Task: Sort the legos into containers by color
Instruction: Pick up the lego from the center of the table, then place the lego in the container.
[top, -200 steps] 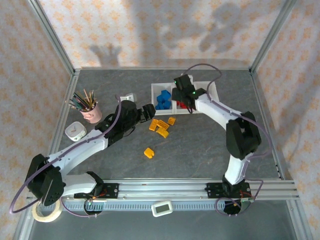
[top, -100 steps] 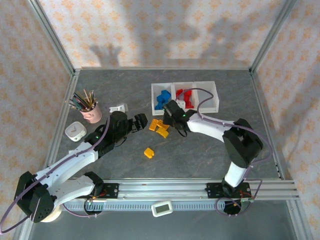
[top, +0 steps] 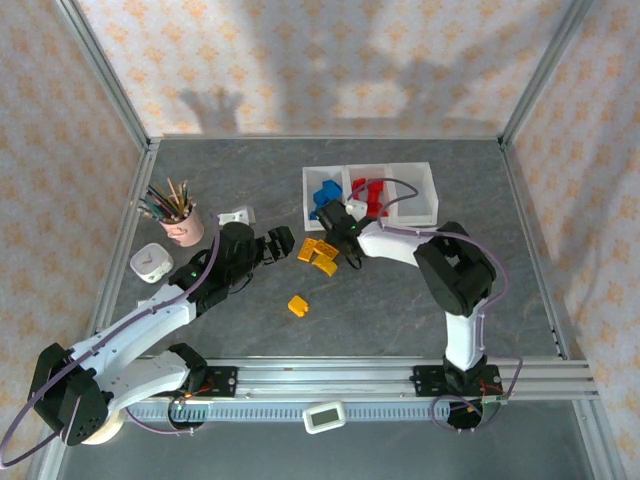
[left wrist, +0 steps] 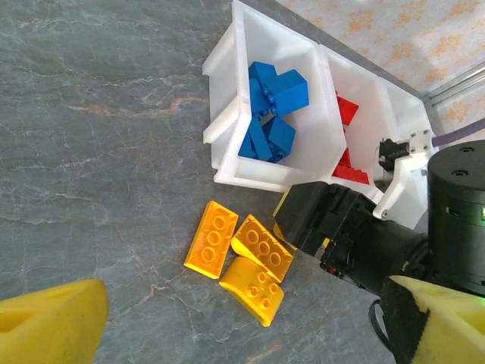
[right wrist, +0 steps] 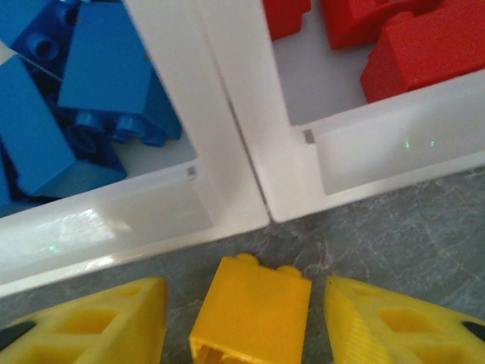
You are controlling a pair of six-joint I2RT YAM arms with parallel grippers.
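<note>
From the overhead view I see the right gripper [top: 336, 224] low over the grey table [top: 400, 300], right against the near wall of the white three-compartment tray [top: 415, 190]. Its wrist camera shows a yellow brick [right wrist: 254, 311] standing on the table between the two yellow fingers [right wrist: 98, 326], just in front of the wall where the first and middle compartments meet. I can make out a thin gap on either side of the brick, so the jaws bracket it at about half spread without pinching it. Blue bricks [right wrist: 98, 68] lie heaped in the left compartment and red bricks [right wrist: 424, 53] in the middle one. The left gripper [top: 283, 240] hangs spread wide with nothing between its fingers [left wrist: 49, 326], pointed toward three yellow bricks [left wrist: 254, 265] that lie touching one another on the table, near the tray's blue corner. A single yellow brick [top: 297, 305] lies apart from them, nearer the arm bases. The pink cup of pencils [top: 183, 222] stands well to the left of the tray.
</note>
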